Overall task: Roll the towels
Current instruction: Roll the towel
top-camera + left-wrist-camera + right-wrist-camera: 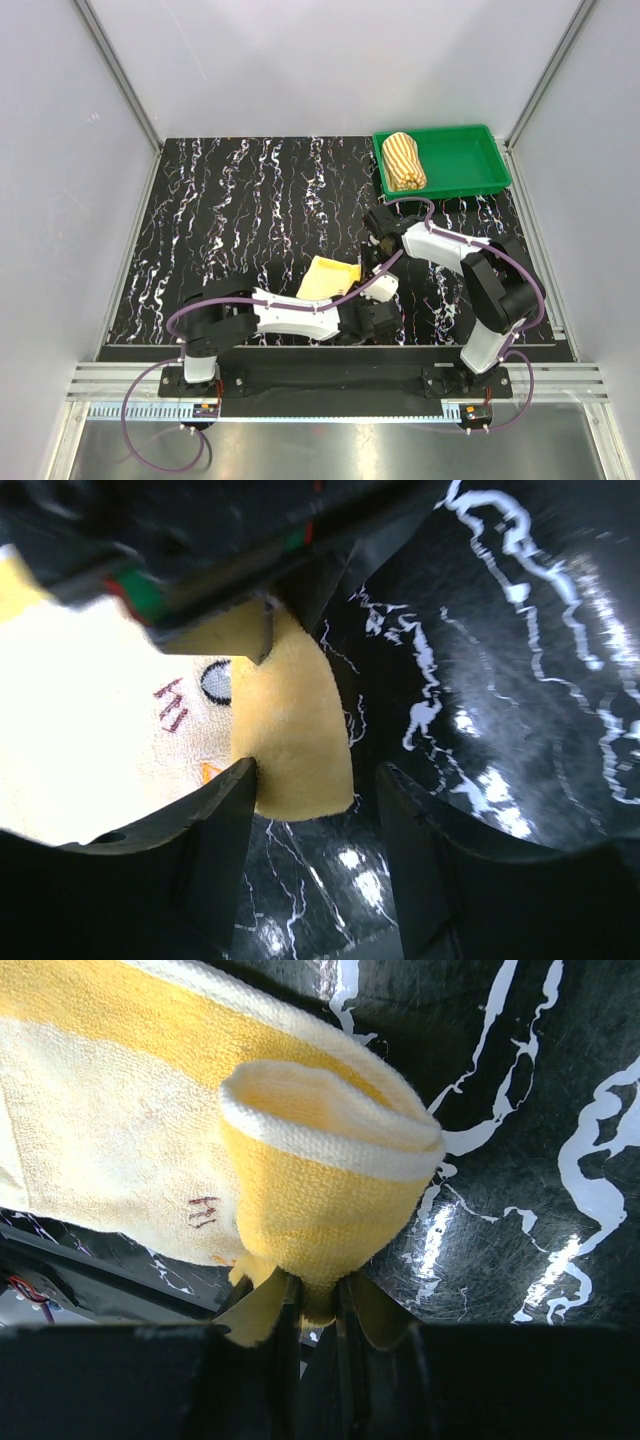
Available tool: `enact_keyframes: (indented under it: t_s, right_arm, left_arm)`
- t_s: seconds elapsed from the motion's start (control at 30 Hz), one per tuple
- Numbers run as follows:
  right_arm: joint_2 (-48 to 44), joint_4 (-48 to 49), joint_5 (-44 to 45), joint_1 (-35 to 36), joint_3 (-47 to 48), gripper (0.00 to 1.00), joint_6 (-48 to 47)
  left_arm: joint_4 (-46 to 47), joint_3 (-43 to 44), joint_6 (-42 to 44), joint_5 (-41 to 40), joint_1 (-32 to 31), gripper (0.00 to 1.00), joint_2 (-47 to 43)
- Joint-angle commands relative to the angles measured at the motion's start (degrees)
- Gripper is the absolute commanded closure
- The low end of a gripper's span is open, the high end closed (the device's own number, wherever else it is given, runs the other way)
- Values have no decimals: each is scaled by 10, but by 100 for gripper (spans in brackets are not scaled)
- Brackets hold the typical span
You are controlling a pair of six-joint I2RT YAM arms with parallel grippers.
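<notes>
Black marbled table carries all items. Green tray sits at the far right corner, and the striped towel lies rolled in its left end. Yellow towel lies near the middle of the table's near side, one edge raised into a fold. Right gripper is clamped on that fold. Left gripper stands with jaws parted, a towel corner lying between them, not pinched.

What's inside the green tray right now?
One rolled striped towel lies at the left end of the green tray in the top view; the rest of its floor shows bare. Whatever is beneath the roll is covered.
</notes>
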Motion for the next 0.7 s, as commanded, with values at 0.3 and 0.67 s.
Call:
enact_keyframes:
  t_s: [0.3,0.67]
  right_arm:
    - [2,-18,-8,6,15,83,-13]
    - [-26,-87,48,-1,46,29,-34]
  left_arm:
    - [-12,30,-16,-30,4,74,41]
    - [17,1,-18,-1,18,90,16]
